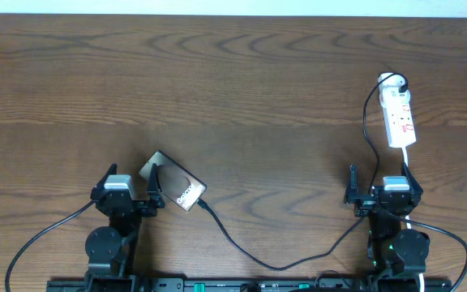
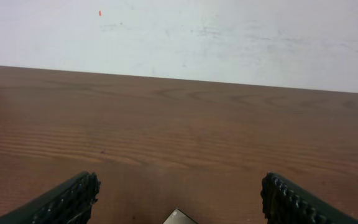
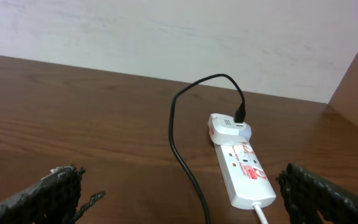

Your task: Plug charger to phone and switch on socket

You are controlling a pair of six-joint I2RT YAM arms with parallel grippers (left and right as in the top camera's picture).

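Evidently light and limp, the charger lies on the worktop, best pinched at its stiff tip beside the phone, while left tool and right tool gape wide, empty.

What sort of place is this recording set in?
Likely a robot test bench indoors: a wood-grain table against a plain white wall, with a phone and power strip laid out.

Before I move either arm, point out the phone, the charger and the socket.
phone (image 1: 181, 186): overhead view, middle of its bronze back.
charger (image 3: 171, 127): right wrist view, black cable's left-hand bend.
socket (image 3: 244, 165): right wrist view, white top face, mid-strip.
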